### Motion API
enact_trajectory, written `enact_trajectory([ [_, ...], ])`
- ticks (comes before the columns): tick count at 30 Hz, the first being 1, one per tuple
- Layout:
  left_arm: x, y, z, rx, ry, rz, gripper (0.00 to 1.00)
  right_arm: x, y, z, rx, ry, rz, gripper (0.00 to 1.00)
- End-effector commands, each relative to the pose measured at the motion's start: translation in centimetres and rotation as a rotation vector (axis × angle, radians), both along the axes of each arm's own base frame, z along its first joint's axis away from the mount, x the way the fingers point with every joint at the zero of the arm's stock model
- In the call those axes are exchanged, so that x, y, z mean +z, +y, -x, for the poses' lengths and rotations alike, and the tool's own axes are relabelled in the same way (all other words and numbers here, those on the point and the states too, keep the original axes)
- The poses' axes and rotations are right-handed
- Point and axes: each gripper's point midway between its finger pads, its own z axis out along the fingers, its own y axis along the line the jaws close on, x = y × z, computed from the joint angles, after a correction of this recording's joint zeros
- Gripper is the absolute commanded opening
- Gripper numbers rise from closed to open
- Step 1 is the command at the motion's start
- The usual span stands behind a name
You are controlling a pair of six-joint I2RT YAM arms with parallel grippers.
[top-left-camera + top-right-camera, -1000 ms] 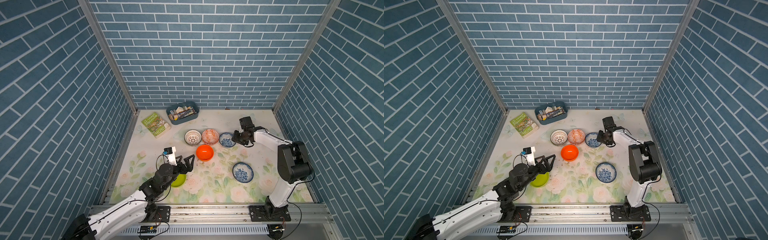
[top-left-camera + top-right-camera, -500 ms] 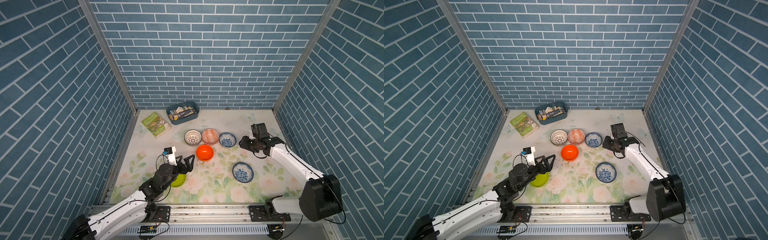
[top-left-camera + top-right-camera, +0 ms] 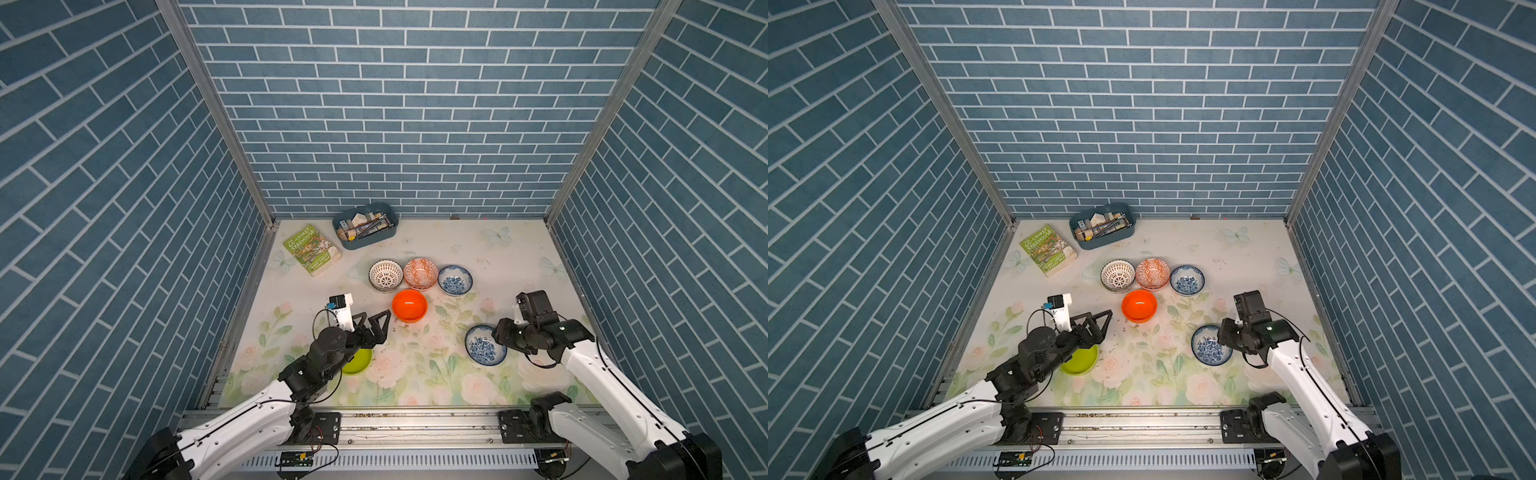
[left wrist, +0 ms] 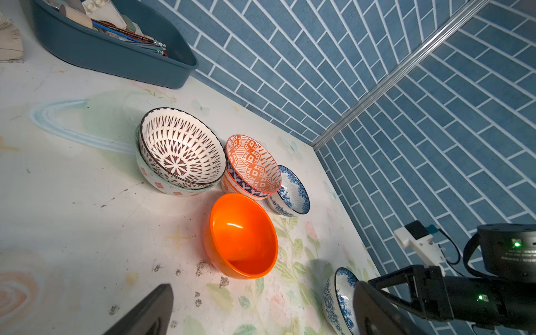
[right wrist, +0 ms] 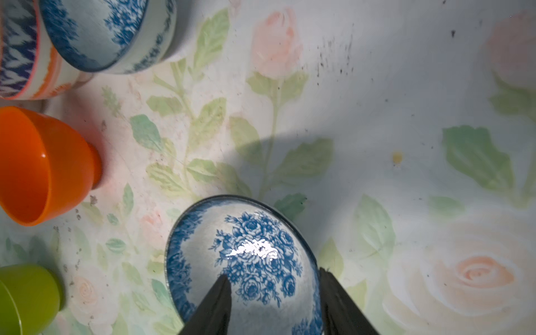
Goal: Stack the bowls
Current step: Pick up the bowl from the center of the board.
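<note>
Blue brick walls (image 3: 374,124) close the place on three sides. Below them lies the table (image 3: 498,257), covered with a pale cloth of printed roses. Two white and black arms reach in from the near edge. At the back wall stands a dark blue tray (image 3: 365,244) full of pencils and small things. Beside it a green book (image 3: 312,249) lies flat.

Most of the bowls stand in one row in the middle of the table. First is a white lattice bowl (image 3: 385,274) sitting inside a grey-green geometric bowl (image 4: 162,185). Next is an orange-white patterned bowl (image 3: 420,272) sitting inside a second patterned bowl (image 4: 233,187). Last in the row is the far blue floral bowl (image 3: 455,279), alone. Just in front of the row stands the plain orange bowl (image 3: 409,305). The lime green bowl (image 3: 360,362) is near the front, half hidden under the left arm. The near blue floral bowl (image 3: 482,351) stands on the right side, well apart from the row.

The left pincer (image 3: 385,326) hangs above the table between the green and the orange bowl, released, with its fingers wide apart and holding nothing. The right pincer (image 5: 272,274) is at the near blue floral bowl. One finger is above the inside of the bowl and the other is above its rim, and they stand apart, not clenched on it.
</note>
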Motion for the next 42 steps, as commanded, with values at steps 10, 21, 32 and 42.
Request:
enact_trajectory([
  [10,0.1,0.5,0.3,0.006,0.002,0.014,1.0,-1.7,-0.8,1.5,-0.066,0.053,0.002,0.49],
  [21,0.4,0.4,0.3,-0.001,-0.011,0.011,1.0,-2.6,-0.8,1.0,-0.089,0.071,0.012,0.33],
  [32,0.5,0.5,0.4,-0.002,-0.02,0.014,1.0,-3.3,-0.5,0.7,-0.09,0.079,-0.001,0.17],
  [42,0.5,0.5,0.3,-0.001,-0.021,0.013,1.0,-2.0,0.0,-0.6,-0.084,0.048,-0.012,0.0],
])
